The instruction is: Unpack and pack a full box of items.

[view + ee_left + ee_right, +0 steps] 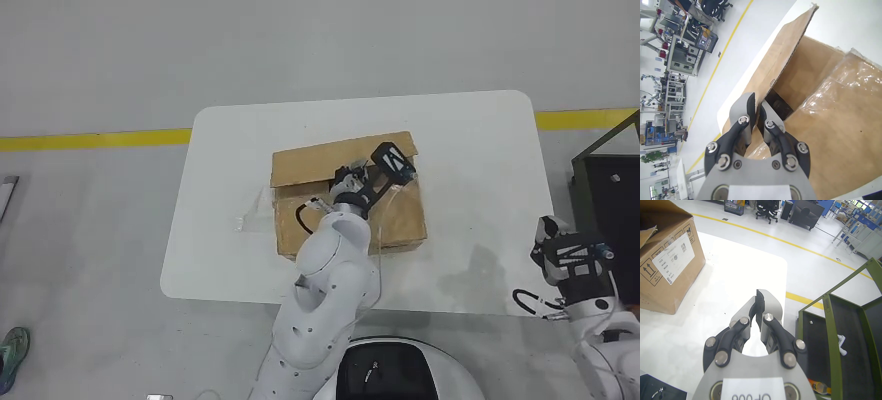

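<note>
White desk (480, 150) stands on a grey floor crossed by a yellow line (90, 140). Near the desk's middle sits the box (400, 225), its top partly open and one flap (783, 56) lifted along the far side. The left end effector (758, 108) is at the box's top, pinching that flap's edge with a finger on each face, beside a dark gap into the box. Clear tape (848, 79) covers the closed flaps. The right end effector (757, 306) hangs well apart from the box, by the desk's right edge near a green cart (829, 317), its fingers pressed together on nothing
</note>
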`<state>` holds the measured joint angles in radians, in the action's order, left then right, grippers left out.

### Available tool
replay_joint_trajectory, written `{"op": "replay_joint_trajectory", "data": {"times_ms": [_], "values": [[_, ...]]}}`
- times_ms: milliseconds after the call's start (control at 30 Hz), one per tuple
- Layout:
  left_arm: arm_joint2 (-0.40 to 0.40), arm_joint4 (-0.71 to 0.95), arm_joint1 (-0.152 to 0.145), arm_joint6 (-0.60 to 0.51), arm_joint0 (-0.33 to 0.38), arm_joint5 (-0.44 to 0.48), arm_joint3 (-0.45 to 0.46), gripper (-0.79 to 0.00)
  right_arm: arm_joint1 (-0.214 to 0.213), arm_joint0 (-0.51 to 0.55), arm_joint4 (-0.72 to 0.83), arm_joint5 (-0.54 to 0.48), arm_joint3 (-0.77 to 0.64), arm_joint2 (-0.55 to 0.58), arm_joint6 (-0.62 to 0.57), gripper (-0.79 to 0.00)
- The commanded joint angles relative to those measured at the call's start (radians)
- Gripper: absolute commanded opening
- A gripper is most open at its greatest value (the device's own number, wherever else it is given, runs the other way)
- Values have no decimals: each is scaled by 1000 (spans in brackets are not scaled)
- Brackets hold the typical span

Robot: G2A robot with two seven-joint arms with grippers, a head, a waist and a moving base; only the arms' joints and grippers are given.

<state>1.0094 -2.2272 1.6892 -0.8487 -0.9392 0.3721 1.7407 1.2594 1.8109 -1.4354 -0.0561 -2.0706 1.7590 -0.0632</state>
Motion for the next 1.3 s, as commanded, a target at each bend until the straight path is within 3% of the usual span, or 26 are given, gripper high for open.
{"op": "replay_joint_trajectory", "data": {"times_ms": [0,100,133,200,233,367,500,800,900,1267], "values": [[-14,-3,1,-14,-13,20,28,-785,0,3,-1,1,-3,0,1,-785],[-34,3,2,-32,-37,44,78,-785,1,7,2,4,-7,2,4,-785],[-34,2,2,-35,-43,43,87,-748,1,8,2,3,-5,2,5,-785],[-33,-8,2,-33,-48,36,95,-200,2,9,0,3,-1,1,7,-785],[-30,-9,2,-27,-48,27,93,0,2,10,-1,4,0,-1,8,-785],[-30,-26,6,-1,-12,7,63,0,3,12,-3,5,-3,-2,8,-785],[-37,-40,16,43,72,-37,-7,0,3,13,-2,7,-7,3,9,-785],[-53,-66,51,78,326,-83,-279,0,5,28,4,10,-8,20,19,-785],[-57,-60,63,41,389,-54,-371,0,6,32,8,9,-8,26,22,-785],[-94,-38,104,-21,506,-57,-572,0,8,28,-1,7,-19,15,17,-785]]}}
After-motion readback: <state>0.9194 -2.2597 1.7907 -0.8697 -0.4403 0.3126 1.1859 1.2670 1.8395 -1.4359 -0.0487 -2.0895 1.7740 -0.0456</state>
